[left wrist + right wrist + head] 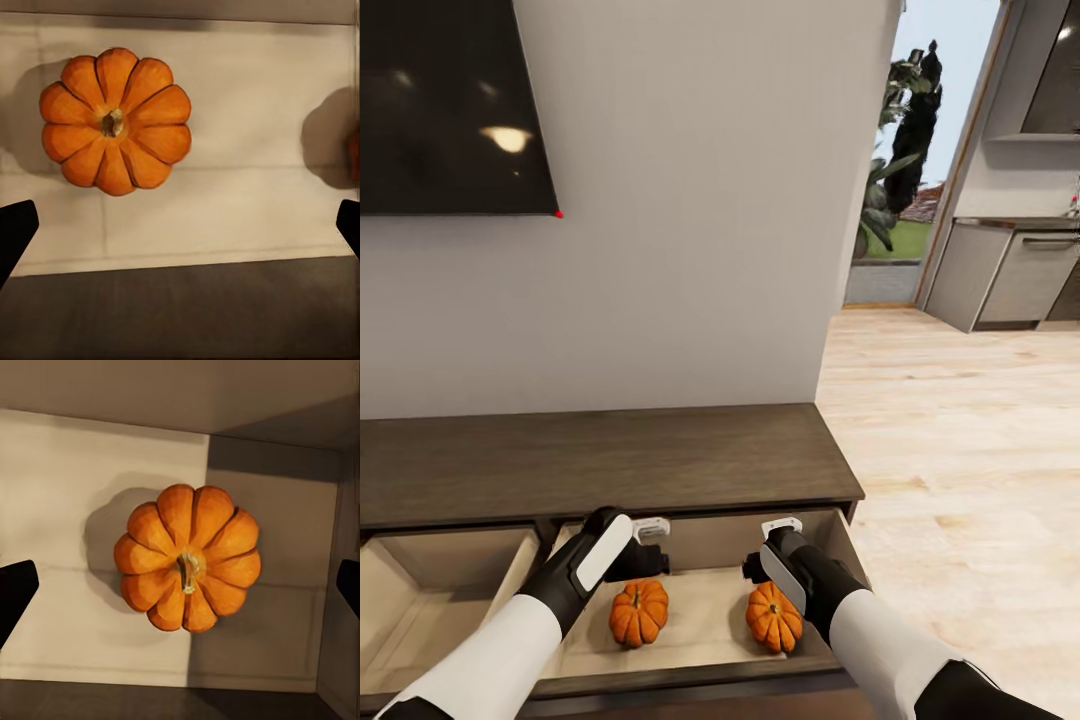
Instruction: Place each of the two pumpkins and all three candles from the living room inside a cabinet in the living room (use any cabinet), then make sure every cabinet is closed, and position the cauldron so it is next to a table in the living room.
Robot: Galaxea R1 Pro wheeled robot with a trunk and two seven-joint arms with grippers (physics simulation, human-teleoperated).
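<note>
Two orange ribbed pumpkins lie on the pale floor of the open right drawer of the dark brown cabinet point(610, 460). My left gripper point(643, 560) hangs open above the left pumpkin point(639, 612), which the left wrist view shows off to one side point(115, 120) of the black fingertips point(11, 232). My right gripper point(760, 568) is open over the right pumpkin point(774, 617), which sits midway between the fingers in the right wrist view point(187, 556). Neither gripper holds anything. The candles, cauldron and table are out of view.
A second drawer point(430, 590) stands open to the left with nothing in it. A black TV point(450, 100) hangs on the wall above the cabinet. Light wood floor point(960, 450) runs to the right toward grey kitchen units point(1010, 270).
</note>
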